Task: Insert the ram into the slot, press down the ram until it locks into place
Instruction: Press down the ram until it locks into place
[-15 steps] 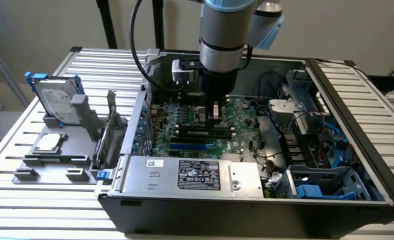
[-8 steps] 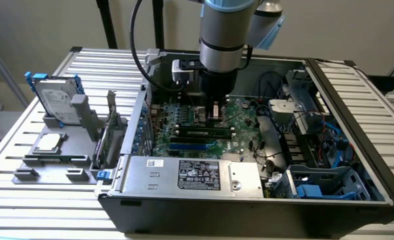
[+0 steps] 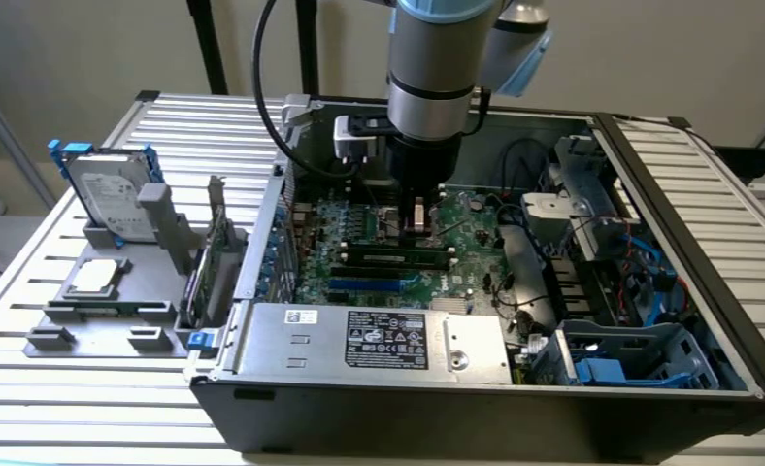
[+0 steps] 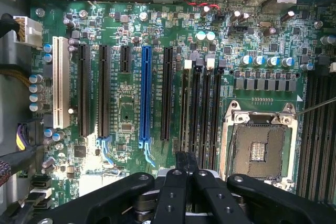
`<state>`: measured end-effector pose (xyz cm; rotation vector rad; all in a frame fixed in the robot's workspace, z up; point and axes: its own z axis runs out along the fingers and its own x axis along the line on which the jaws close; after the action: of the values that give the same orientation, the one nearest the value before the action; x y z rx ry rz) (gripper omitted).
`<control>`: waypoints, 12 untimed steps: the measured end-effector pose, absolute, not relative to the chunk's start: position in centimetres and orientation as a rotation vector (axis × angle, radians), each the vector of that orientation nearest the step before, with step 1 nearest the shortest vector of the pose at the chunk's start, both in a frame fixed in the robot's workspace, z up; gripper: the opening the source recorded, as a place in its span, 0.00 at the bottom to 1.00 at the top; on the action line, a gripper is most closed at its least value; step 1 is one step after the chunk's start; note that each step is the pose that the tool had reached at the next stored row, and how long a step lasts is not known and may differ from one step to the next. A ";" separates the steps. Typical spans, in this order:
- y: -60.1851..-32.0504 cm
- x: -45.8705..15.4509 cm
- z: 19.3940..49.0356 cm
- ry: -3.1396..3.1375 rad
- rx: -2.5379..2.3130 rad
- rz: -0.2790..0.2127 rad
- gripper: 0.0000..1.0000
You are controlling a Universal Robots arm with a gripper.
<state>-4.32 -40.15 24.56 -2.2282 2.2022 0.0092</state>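
Observation:
The ram (image 3: 396, 257) is a thin green stick with dark chips. It stands on edge in a long black slot (image 3: 347, 260) of the motherboard, inside the open computer case. In the wrist view the ram (image 4: 185, 111) appears edge-on in the first of several parallel black slots, with an empty slot (image 4: 206, 108) beside it. My gripper (image 3: 416, 225) hangs just above the motherboard, over one end of the ram. Its two dark fingers (image 4: 181, 162) are pressed together, and the gripper (image 4: 187, 156) is shut with nothing visible between them.
A blue slot (image 4: 146, 95) and a bare CPU socket (image 4: 260, 150) flank the ram slots. A silver power supply (image 3: 370, 340) fills the case's front, and cables and drive bays (image 3: 615, 282) crowd the exterior view's right. A hard drive (image 3: 111, 199) and fixtures stand outside on the left.

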 end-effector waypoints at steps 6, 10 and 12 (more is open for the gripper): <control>-40.2 -4.3 24.5 2.201 -2.226 0.014 0.10; -40.1 -4.3 24.4 2.202 -2.227 0.017 0.10; -40.0 -4.3 24.4 2.202 -2.227 0.018 0.10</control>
<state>-4.31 -40.00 24.40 -2.2272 2.2020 0.0179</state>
